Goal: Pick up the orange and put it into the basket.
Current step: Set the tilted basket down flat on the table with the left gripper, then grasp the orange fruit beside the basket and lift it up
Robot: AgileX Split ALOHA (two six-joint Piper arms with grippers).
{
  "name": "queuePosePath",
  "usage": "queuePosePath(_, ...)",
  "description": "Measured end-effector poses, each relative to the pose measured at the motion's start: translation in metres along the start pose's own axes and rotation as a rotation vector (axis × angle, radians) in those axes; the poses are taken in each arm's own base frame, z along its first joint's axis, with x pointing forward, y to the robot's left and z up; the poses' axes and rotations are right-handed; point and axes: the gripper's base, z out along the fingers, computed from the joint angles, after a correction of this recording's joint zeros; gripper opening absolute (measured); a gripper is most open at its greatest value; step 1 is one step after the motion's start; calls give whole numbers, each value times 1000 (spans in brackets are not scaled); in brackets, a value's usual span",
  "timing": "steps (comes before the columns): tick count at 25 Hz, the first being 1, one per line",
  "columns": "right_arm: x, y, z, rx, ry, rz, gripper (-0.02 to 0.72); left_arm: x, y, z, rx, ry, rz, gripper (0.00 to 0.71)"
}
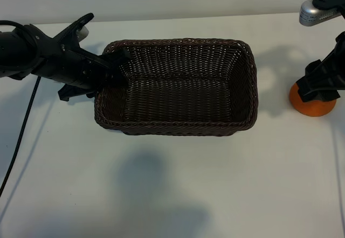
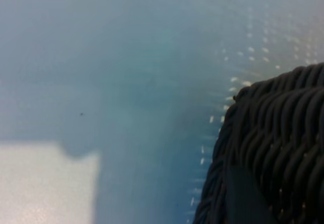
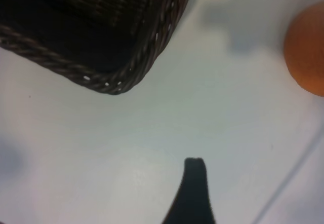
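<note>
Your black left arm reaches in from the exterior view's left, angled downward, its left gripper (image 1: 119, 65) at the left end wall of the dark brown woven wicker basket (image 1: 243, 82). Your right arm comes down at the far right, right gripper (image 1: 322, 90) pointing steeply down with fingers spread wide.

We see the basket (image 1: 178, 87) in the middle of the surface (image 1: 172, 189), the left hand (image 1: 110, 68) at its left end, the orange (image 1: 312, 106) well apart at right, under the right hand (image 1: 323, 84).
</note>
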Motion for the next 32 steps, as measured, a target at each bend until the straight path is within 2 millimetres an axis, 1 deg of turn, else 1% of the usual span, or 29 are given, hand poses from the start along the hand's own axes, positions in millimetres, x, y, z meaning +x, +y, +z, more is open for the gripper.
queuePosePath(3, 0, 0, 0, 0, 0, 0, 595, 0, -1, -1, 4, 0, -1, 553)
queuePosePath(4, 0, 0, 0, 0, 0, 0, 595, 0, -2, -3, 5, -4, 4, 599)
queuePosePath(6, 0, 0, 0, 0, 0, 0, 595, -3, -5, -8, 8, -10, 29, 671)
queuePosePath(7, 0, 0, 0, 0, 0, 1, 595, -4, -6, -9, 7, -9, 45, 686)
queuePosePath(10, 0, 0, 0, 1, 0, 0, 595, -8, -14, -20, 3, 1, 93, 690)
queuePosePath(13, 0, 0, 0, 1, -1, 0, 595, -13, -20, -31, -13, 11, 140, 675)
queuePosePath(21, 0, 0, 0, 2, 0, 0, 595, -27, -40, -81, -98, 14, 304, 656)
queuePosePath(28, 0, 0, 0, 2, -1, -1, 595, -40, -50, -115, -214, 31, 401, 630)
queuePosePath(32, 0, 0, 0, 2, 0, 0, 595, -47, -49, -131, -302, 40, 446, 620)
